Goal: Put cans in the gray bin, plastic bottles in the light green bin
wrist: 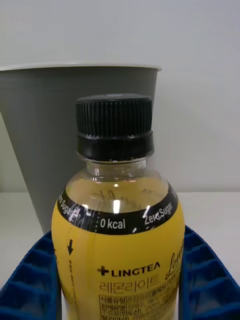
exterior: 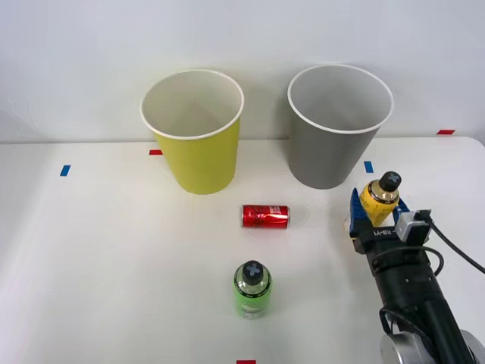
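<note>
And here's the right gripper (exterior: 377,214) with its blue ribbed fingers (wrist: 205,280) open on either side of the yellow-labelled bottle (exterior: 378,200), closing around the label band. The bottle stands upright at the right of the table, just near of the gray bin (exterior: 333,152), whose wall looms right behind the cap in the wrist view.

Over at centre, the red soda can (exterior: 265,216) lies on its side, near of the gap between the two bins. Nearer still, the green bottle (exterior: 252,289) stands upright on its own. The light green bin (exterior: 198,152) waits at the far left of centre.

Now, handling: this bottle looks empty, so I'd judge it light for its size, with a smooth, glossy label that could slip. The body is thin plastic, likely to give a little under squeeze. The mid-label grip looks sensible: it's the widest straight section, well below the tapering shoulder and ribbed cap. It belongs leftward, in the light green bin.
</note>
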